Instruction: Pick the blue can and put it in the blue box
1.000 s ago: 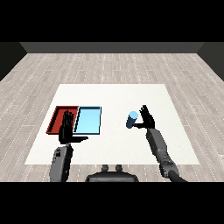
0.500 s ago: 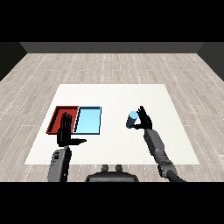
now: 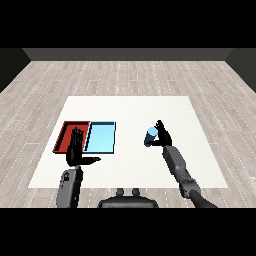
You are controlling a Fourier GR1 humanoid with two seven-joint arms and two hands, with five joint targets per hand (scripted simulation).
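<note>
The blue can (image 3: 151, 135) stands on the white table (image 3: 130, 110) right of centre. My right hand (image 3: 162, 137) is against its right side, fingers still open. The light blue tray (image 3: 101, 137) lies left of centre with the red tray (image 3: 67, 134) beside it on the left. My left hand (image 3: 76, 150) hovers open, fingers straight and thumb out, over the near edge of the red tray.
The table's front edge (image 3: 130, 187) runs close to my forearms. A wooden floor (image 3: 130, 80) surrounds the table. A stretch of bare white table (image 3: 131, 142) separates the can from the light blue tray.
My right hand has closed in on the can and its fingers are still open beside it. The can has stayed in place. The left hand has stayed put.
</note>
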